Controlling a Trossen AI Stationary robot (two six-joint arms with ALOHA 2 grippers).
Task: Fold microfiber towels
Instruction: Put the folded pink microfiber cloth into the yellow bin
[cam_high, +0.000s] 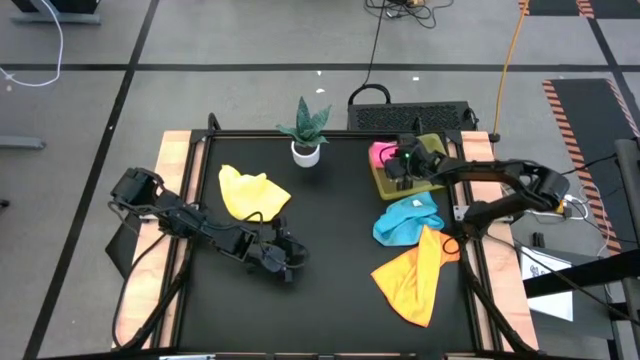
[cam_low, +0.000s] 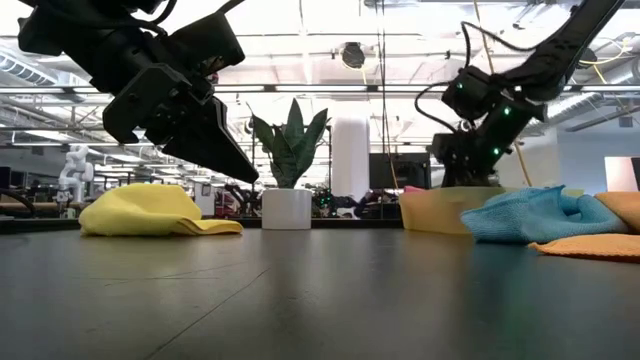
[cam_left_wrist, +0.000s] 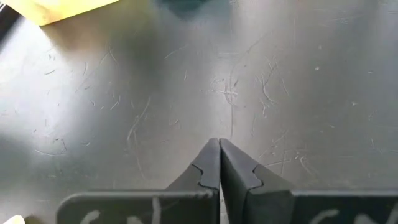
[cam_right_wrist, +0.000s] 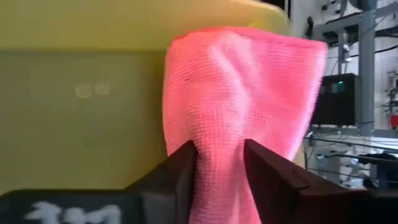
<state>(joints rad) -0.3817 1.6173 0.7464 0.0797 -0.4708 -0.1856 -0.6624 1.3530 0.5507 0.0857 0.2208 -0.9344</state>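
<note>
The pink towel (cam_high: 381, 154) lies in the yellow-green tray (cam_high: 428, 186) at the back right, and my right gripper (cam_high: 400, 168) is shut on it there. The light blue towel (cam_high: 407, 219) and the orange towel (cam_high: 413, 274) lie crumpled on the table near the tray. The yellow towel (cam_high: 247, 191) lies crumpled at the back left. My left gripper (cam_high: 287, 264) is shut and empty, just above the bare table (cam_left_wrist: 219, 147), nearer than the yellow towel. My right gripper pinches a bunched part of the pink towel (cam_right_wrist: 219, 167) between its two fingers (cam_right_wrist: 184, 167), several layers as it looks. The fingers come from above, slanting down into the tray. The rest of the towel spreads past the fingers against the tray (cam_right_wrist: 81, 93) and up to its rim.
A potted plant (cam_high: 305, 130) in a white pot stands at the table's back middle. Wooden rails run along the table's left (cam_high: 172, 200) and right edges. Bare dark table shows in the middle and at the front left.
</note>
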